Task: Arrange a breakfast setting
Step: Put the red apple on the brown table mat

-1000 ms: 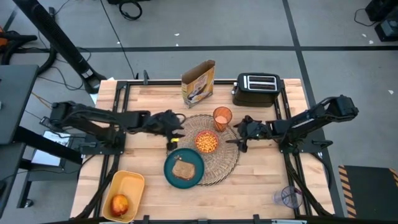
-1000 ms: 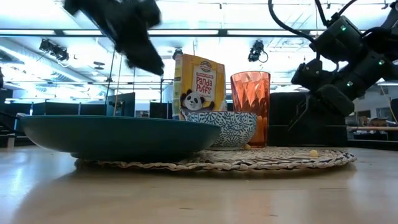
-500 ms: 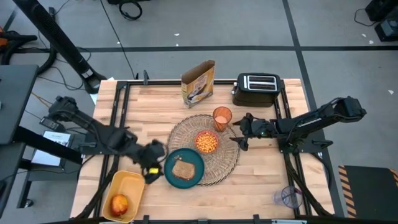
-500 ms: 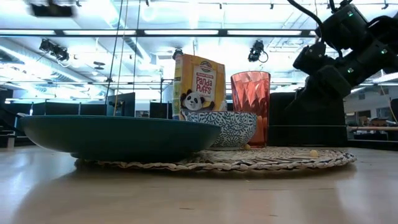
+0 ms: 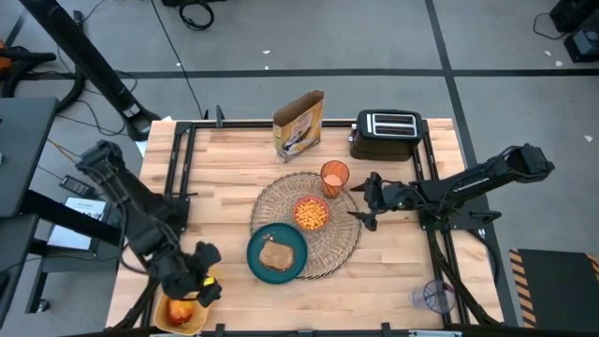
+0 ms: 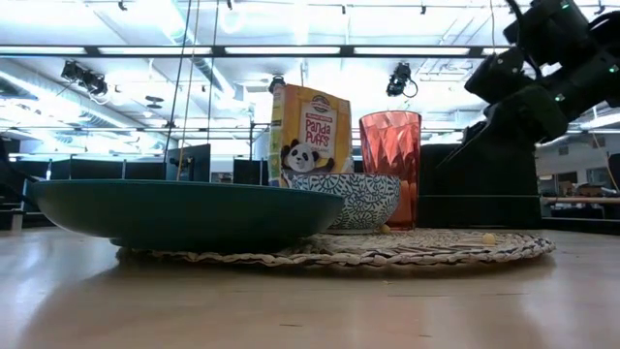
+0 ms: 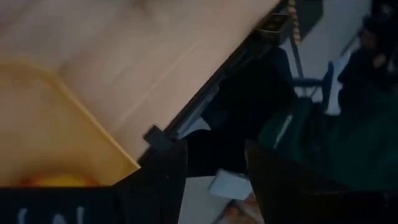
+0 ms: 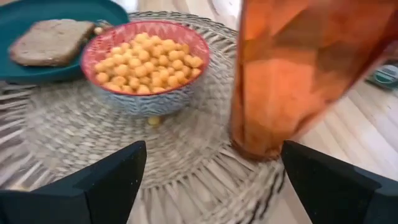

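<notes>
Wooden table (image 5: 234,159): cereal box (image 5: 299,124), toaster (image 5: 385,135) behind placemat (image 5: 329,245).

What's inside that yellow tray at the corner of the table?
The yellow tray holds a red apple, only partly showing. The left gripper hangs right over the tray and covers much of it, so anything else inside stays hidden.

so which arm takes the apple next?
Left. Its gripper hangs right over the yellow tray holding the apple at the near left corner. The right gripper sits open beside the cup, across the mat.
</notes>
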Robot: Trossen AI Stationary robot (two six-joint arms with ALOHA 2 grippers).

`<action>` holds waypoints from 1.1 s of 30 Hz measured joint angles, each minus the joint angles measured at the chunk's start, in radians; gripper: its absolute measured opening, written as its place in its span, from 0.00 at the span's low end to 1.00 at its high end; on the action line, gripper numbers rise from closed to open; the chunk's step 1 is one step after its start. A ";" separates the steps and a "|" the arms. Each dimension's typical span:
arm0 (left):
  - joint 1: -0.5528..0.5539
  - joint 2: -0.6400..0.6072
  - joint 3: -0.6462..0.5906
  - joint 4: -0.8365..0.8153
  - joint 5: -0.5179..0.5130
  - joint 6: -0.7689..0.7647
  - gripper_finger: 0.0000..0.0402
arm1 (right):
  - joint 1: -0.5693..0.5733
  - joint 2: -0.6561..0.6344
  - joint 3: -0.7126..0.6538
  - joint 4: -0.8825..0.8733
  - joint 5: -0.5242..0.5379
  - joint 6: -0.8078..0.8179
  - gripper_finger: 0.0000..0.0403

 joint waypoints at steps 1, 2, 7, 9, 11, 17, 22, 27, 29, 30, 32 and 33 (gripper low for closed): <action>-0.019 0.007 0.000 -0.002 -0.003 -0.055 0.43 | 0.010 -0.001 0.000 0.001 0.004 0.000 0.95; -0.036 0.015 0.000 -0.003 -0.004 -0.102 0.43 | 0.020 -0.005 0.000 -0.003 0.013 -0.001 0.95; -0.108 0.059 -0.001 -0.008 0.038 -0.281 0.43 | 0.051 -0.011 0.000 0.005 0.053 -0.019 0.95; -0.130 0.080 -0.001 -0.030 0.038 -0.344 0.43 | 0.054 -0.011 0.000 0.007 0.054 -0.029 0.95; -0.146 0.103 -0.001 -0.039 0.052 -0.388 0.45 | 0.054 -0.011 0.000 0.008 0.056 -0.039 0.95; -0.169 0.155 -0.001 -0.005 0.057 -0.474 0.59 | 0.054 -0.011 0.000 0.024 0.058 -0.053 0.95; -0.172 0.200 -0.001 0.004 0.062 -0.522 0.71 | 0.054 -0.011 0.000 0.021 0.035 -0.080 0.95; -0.156 0.247 -0.001 -0.018 0.278 -0.560 0.77 | 0.053 -0.011 0.000 0.023 0.031 -0.132 0.95; -0.154 0.254 -0.001 -0.021 0.358 -0.570 0.78 | 0.053 -0.011 0.000 0.026 0.031 -0.144 0.95; -0.154 0.254 -0.001 -0.022 0.376 -0.575 0.78 | 0.053 -0.011 0.000 0.028 0.031 -0.151 0.95; -0.154 0.254 -0.001 -0.023 0.382 -0.579 0.78 | 0.053 -0.011 0.000 0.029 0.031 -0.157 0.95; -0.154 0.255 -0.001 -0.033 0.387 -0.580 0.78 | 0.052 -0.011 0.000 0.029 0.031 -0.158 0.95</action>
